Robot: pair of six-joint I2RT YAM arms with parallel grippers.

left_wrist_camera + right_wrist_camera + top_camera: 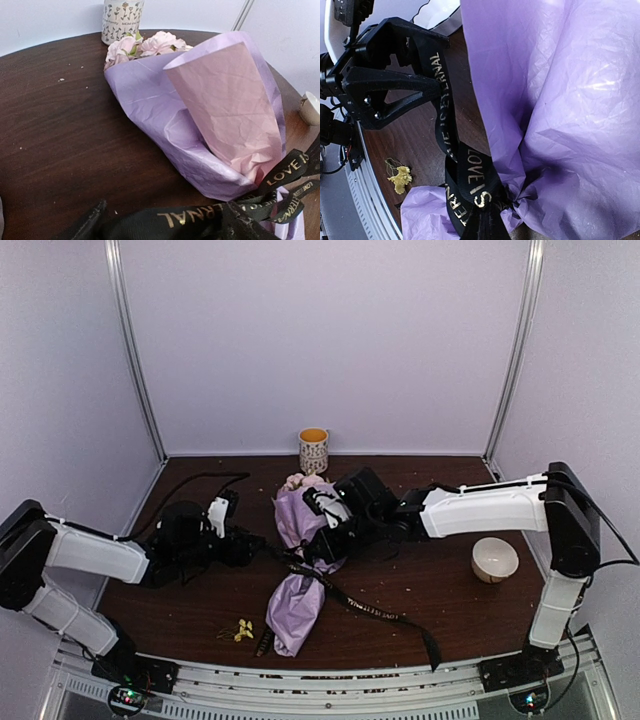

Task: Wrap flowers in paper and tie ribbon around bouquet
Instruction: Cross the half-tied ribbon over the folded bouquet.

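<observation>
Left hand (pixel 432 65) spread, ribbon (pixel 443 117) across its tips, right hand (pixel 325 542) pinching the ribbon at the bouquet (pixel 298 585) waist

Bare table (pixel 462 615) shows between the trailing ribbon (pixel 385 616) and the bowl (pixel 495 560) at front right, while the bouquet (pixel 298 585) fills the middle, the mug (pixel 314 450) stands behind it and yellow blossoms (pixel 242 630) lie front left.

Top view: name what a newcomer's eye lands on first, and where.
The lilac paper bouquet lies across the middle of the dark table, pink flowers poking out of its far end. A black ribbon with gold lettering cinches its waist and trails toward the near right edge. A patterned mug stands behind it.
</observation>
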